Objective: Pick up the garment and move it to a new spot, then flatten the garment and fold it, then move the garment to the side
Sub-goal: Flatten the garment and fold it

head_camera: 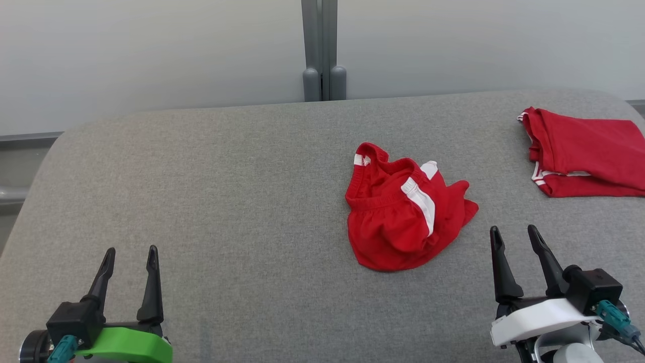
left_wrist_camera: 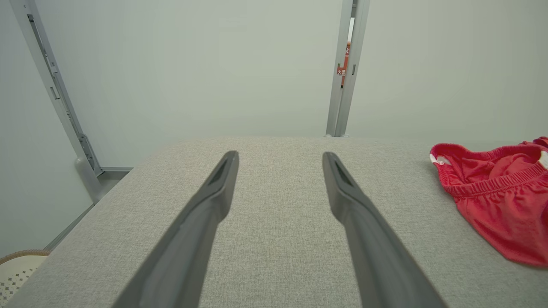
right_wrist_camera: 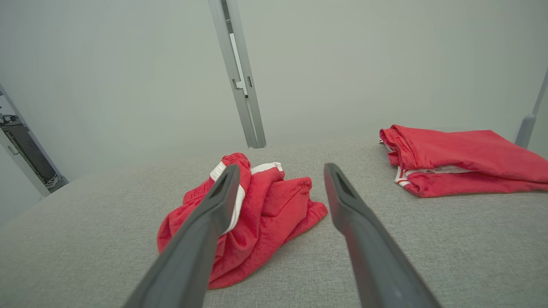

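A: Garment: red shorts, crumpled in a heap, right of centre on the grey padded table. Elastic waistband gathered on the heap's far-left side. White stripe runs down the top fold.

B: Handling?

A: Best guess: light, thin, limp cloth. No stiffness, so it will sag and drape from whatever point gets pinched. Not fragile. May cling a little to the table's weave.

B: Where to take hold?

A: Waistband looks best. It is thicker, gathered and stands up off the surface, so fingers can close over it cleanly. A pinch in the loose near hem risks catching one layer only.

B: Grippers?

A: Right gripper: fingers spread, nothing between them, near the heap's near-right edge but not touching. Left gripper: likewise spread and empty, well apart at the near left.

B: Anything else close by?

A: Second red garment, folded, at the far right edge. Well apart from the heap; the new spot should avoid it.
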You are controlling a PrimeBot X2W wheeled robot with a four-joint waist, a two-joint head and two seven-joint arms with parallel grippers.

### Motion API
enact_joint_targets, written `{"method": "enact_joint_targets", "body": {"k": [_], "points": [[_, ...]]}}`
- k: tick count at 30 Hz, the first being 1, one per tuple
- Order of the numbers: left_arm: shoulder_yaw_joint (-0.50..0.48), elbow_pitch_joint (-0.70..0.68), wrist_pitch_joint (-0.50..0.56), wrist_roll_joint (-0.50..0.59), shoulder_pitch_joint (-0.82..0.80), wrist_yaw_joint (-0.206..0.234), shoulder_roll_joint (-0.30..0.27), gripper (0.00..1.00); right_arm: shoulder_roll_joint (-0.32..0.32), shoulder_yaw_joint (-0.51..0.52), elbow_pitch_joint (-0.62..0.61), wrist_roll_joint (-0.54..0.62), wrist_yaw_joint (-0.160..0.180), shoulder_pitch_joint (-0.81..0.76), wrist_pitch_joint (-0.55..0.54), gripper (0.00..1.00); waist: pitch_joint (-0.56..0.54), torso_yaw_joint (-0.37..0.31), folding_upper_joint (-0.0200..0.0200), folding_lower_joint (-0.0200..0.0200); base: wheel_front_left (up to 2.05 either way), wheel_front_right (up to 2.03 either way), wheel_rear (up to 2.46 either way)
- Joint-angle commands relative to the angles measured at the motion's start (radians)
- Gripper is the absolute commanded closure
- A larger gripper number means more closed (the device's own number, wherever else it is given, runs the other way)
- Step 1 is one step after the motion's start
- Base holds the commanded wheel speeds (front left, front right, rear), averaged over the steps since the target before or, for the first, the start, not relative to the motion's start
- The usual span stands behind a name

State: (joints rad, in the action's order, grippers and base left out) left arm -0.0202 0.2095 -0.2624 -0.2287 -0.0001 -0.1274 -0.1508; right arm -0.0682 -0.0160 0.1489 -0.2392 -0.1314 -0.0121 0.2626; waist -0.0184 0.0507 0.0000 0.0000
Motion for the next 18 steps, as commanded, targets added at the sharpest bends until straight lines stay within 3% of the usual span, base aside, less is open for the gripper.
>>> {"method": "enact_joint_targets", "body": {"k": [1,18], "points": [[-0.003,0.002,-0.003,0.008,0.002,-0.004,-0.005,0.0,0.001,-0.001,0.003,0.005,0.002,-0.009,0.003,0.0,0.0,0.0,0.0,0.0,0.0,0.0,0.0],[0.007,0.008,-0.003,0.011,-0.005,-0.005,-0.007,0.0,0.003,-0.007,0.006,0.004,0.002,-0.001,0.003,0.0,0.003,-0.012,0.0,0.0,0.0,0.0,0.0]]}}
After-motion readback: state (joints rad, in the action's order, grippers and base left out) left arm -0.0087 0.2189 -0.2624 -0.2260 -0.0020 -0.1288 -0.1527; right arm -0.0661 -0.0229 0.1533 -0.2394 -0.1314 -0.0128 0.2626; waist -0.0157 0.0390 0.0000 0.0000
